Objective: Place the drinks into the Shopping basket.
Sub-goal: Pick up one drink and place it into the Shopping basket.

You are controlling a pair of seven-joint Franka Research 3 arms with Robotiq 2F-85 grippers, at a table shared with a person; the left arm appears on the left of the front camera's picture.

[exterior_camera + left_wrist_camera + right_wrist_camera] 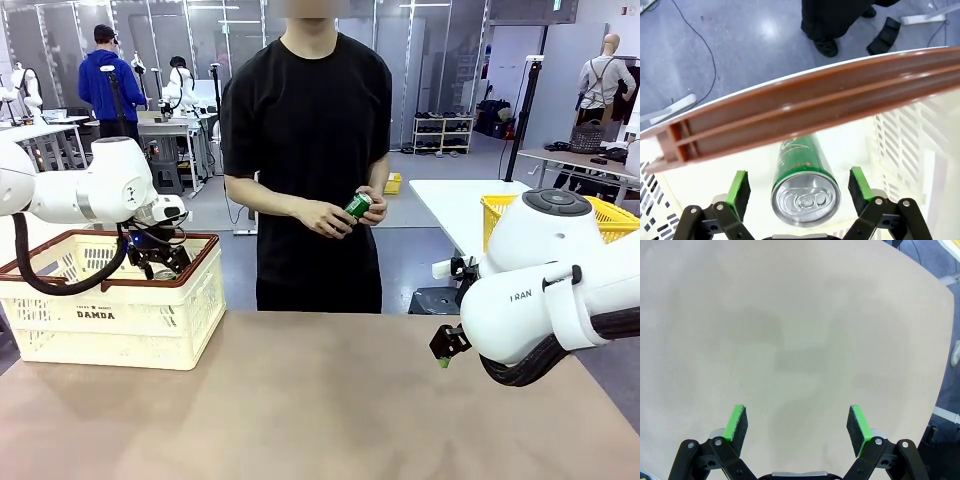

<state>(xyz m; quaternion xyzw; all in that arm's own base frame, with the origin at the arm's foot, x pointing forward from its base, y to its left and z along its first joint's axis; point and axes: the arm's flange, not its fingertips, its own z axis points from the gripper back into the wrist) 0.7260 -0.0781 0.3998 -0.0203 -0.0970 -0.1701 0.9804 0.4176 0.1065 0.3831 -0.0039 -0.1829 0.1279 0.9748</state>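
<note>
A green can lies between the pads of my left gripper, top end toward the camera, with a gap on each side. The jaws stand open and nothing grips it. The can is inside the cream Shopping basket, below its brown rim. My left gripper reaches down into the basket at the table's left. A person at the far side holds another green can in both hands. My right gripper hangs open over the bare table, right of centre.
A bright yellow mesh basket stands on a white table behind my right arm. The person stands close to the far edge, at the middle. The tabletop between the arms is bare.
</note>
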